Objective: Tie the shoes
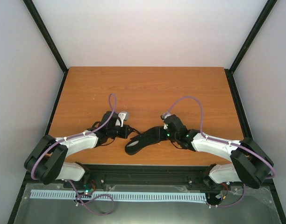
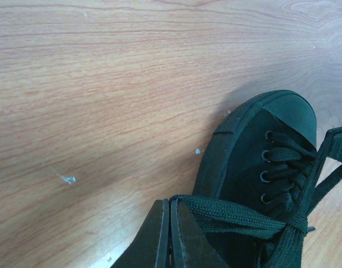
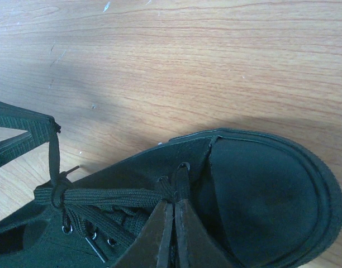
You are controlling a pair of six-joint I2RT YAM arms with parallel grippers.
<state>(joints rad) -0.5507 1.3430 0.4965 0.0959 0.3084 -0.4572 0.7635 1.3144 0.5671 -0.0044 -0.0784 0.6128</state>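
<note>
Black left fingers [image 2: 166, 212] are pressed together at the bottom middle of the left wrist view. They pinch a flat black lace [image 2: 232, 215] that runs right to a knot [image 2: 297, 223] over the eyelets. The right fingers [image 3: 170, 211] are likewise closed at the bottom middle of their view, nipping a second lace [image 3: 115, 196] that stretches left to the same knot. Beneath both lies the black low-top sneaker [image 1: 138, 142], its rubber toe cap [image 3: 271, 201] at the right of the right wrist view. Seen from above, it sits low and centre on the wooden surface [image 1: 147, 88], between the two sets of fingers.
</note>
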